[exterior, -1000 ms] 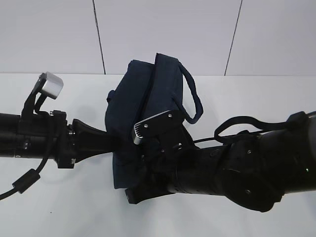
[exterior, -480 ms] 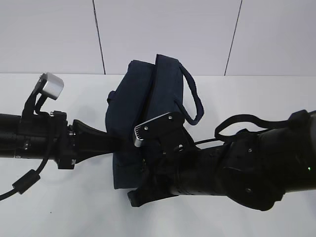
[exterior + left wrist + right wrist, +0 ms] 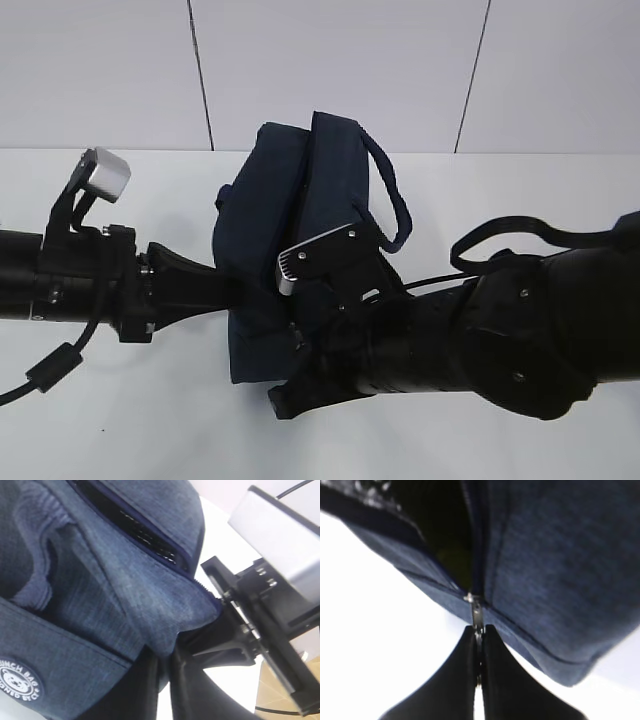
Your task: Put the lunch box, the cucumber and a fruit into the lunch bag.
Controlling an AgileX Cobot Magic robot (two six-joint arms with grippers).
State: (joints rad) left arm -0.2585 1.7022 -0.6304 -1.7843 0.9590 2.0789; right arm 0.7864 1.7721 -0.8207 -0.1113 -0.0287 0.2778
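Shifting slightly rightward since a second ago, the right gripper is pinching the small silver zipper pull of the boxy dark navy fabric lunch bag, which is sitting mid-table on the white tabletop. Opposite, the left gripper is clamping a fold of the bag's fabric.

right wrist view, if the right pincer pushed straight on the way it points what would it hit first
The right pincer, shut on the small silver metal zipper pull, points at the boxy dark navy fabric lunch bag. It would probably meet the bag's corner seam, right behind the pull.
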